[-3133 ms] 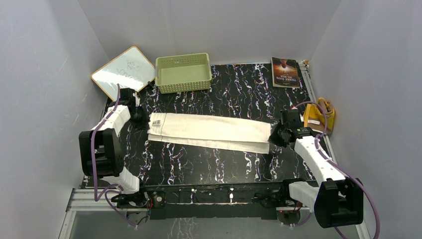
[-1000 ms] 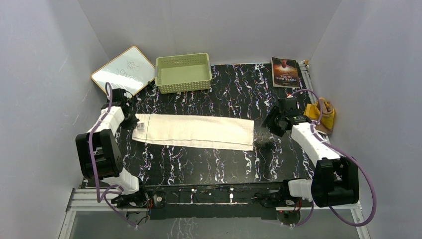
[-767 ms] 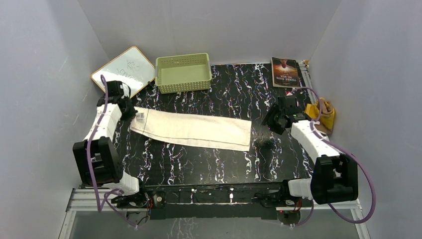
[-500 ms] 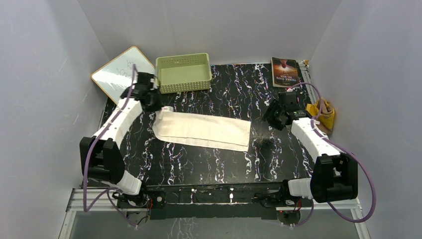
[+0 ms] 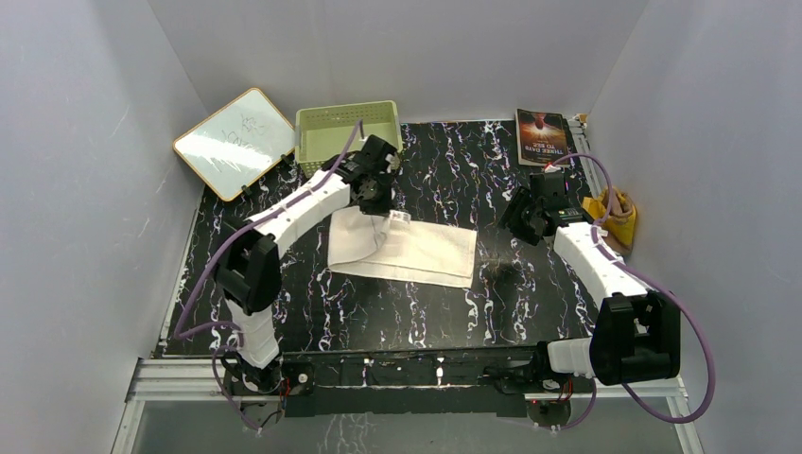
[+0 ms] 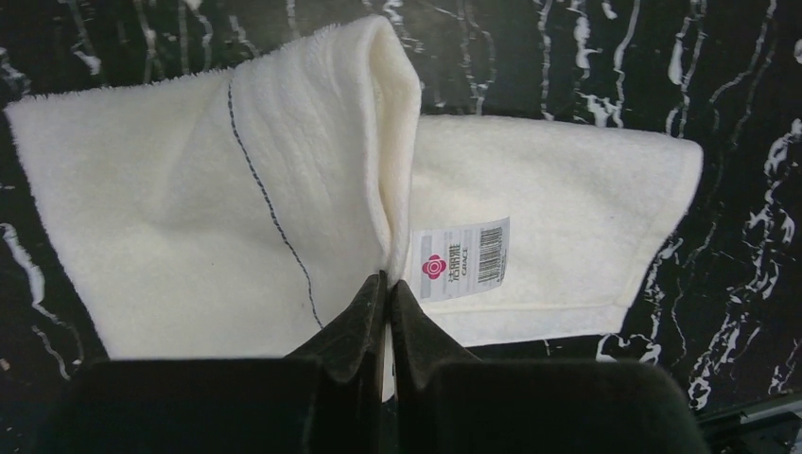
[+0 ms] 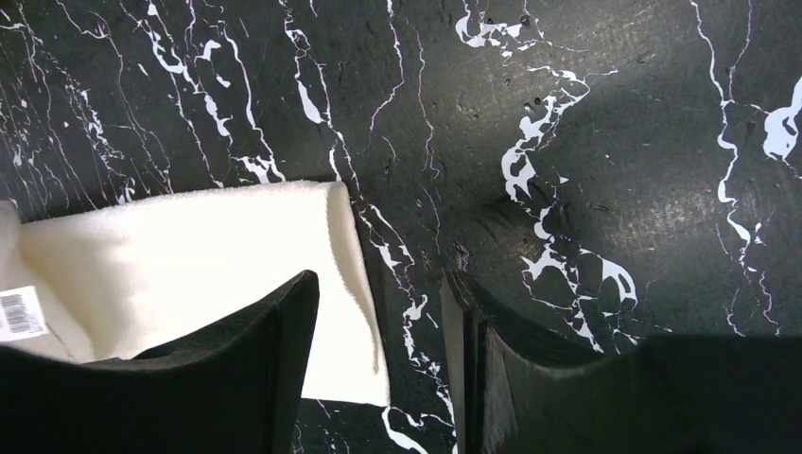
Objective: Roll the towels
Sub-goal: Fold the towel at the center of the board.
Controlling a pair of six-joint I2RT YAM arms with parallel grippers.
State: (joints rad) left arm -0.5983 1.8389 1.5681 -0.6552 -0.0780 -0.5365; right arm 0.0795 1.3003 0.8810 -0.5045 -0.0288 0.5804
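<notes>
Gripping a fold of the white towel beside its label, the left pincer is closed on the cloth and holds that end raised. The rest lies flat on the desk, stretching away from this pincer, its long axis pointing to the right pincer. That one hangs open just past the far short edge, touching nothing. The brown towel, probably the bunched bundle behind the right pincer, sits off the desk.
</notes>
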